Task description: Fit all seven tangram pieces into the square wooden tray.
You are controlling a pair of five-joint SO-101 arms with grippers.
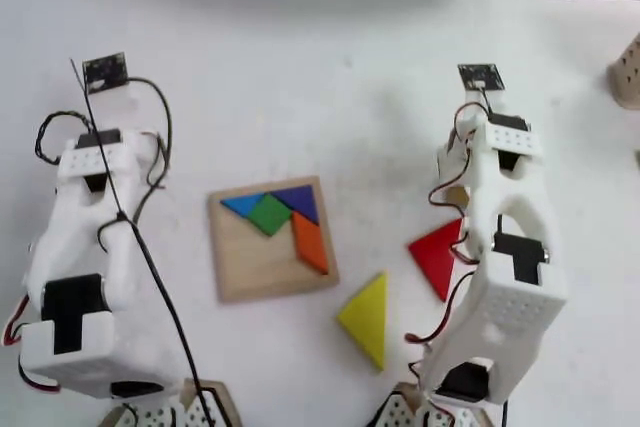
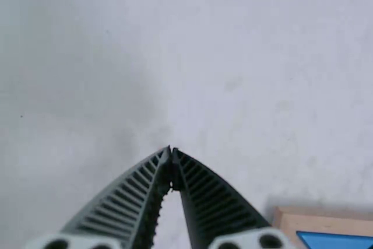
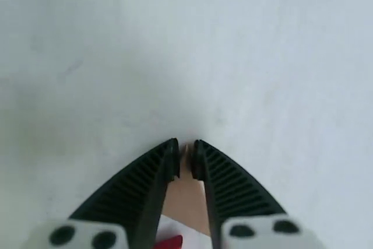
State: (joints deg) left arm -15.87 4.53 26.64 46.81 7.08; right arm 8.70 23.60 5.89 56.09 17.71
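Left pincer (image 2: 171,154) clenched on nothing above the bare desk (image 1: 300,77); wooden tray (image 1: 262,272), with four coloured pieces (image 1: 272,215), lies just beside it. Right pincer (image 3: 185,147) grasps a tan piece (image 3: 185,193); red triangle (image 1: 437,252) just behind it, yellow triangle (image 1: 368,317) farther back.

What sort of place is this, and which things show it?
Probably a robotics lab bench: two white arms with loose wiring stand side by side on a plain white table, with a wooden tray of tangram pieces between them.

Lab — wired arms (image 1: 500,247), white table (image 1: 300,67)
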